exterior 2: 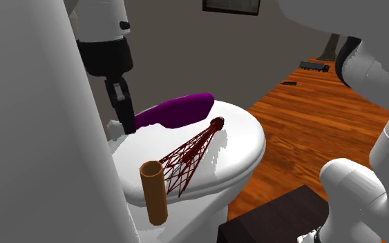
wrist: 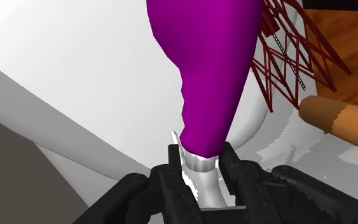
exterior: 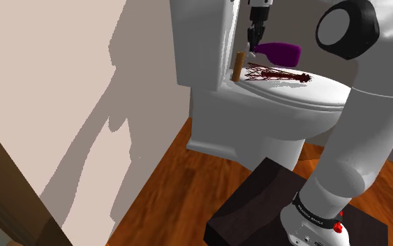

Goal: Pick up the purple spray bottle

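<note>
Fingers (wrist: 173, 167) clamped on purple spray bottle (wrist: 203, 57) neck in wrist view, shoulder view adds toilet lid (exterior: 312, 93) beneath

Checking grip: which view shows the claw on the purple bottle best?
Wrist view: the claw clasps the bottle by its pale neck. Second exterior view shows it lying on the toilet lid, claw at its narrow end. Shoulder view shows its side, neck behind the claw.
</note>
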{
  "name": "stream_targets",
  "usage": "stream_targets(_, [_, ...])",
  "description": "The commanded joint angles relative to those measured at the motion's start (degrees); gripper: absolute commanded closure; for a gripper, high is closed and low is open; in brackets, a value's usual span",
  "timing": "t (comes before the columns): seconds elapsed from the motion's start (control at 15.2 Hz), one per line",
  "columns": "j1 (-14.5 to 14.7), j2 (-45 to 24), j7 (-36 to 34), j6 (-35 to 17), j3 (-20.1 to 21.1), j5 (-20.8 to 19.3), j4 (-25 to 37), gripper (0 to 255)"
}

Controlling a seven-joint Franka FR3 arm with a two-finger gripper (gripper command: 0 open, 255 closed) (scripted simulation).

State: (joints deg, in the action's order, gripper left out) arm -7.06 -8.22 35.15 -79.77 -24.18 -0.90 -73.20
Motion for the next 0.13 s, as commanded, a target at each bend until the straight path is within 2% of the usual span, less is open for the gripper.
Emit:
stream_targets(0.0, [-0.07, -0.24, 0.09, 1.14, -0.02, 0.09, 1.33, 255])
stream_targets(0.07, [-0.07, -0.26, 0.09, 1.15, -0.03, 0.1, 1.36, 255])
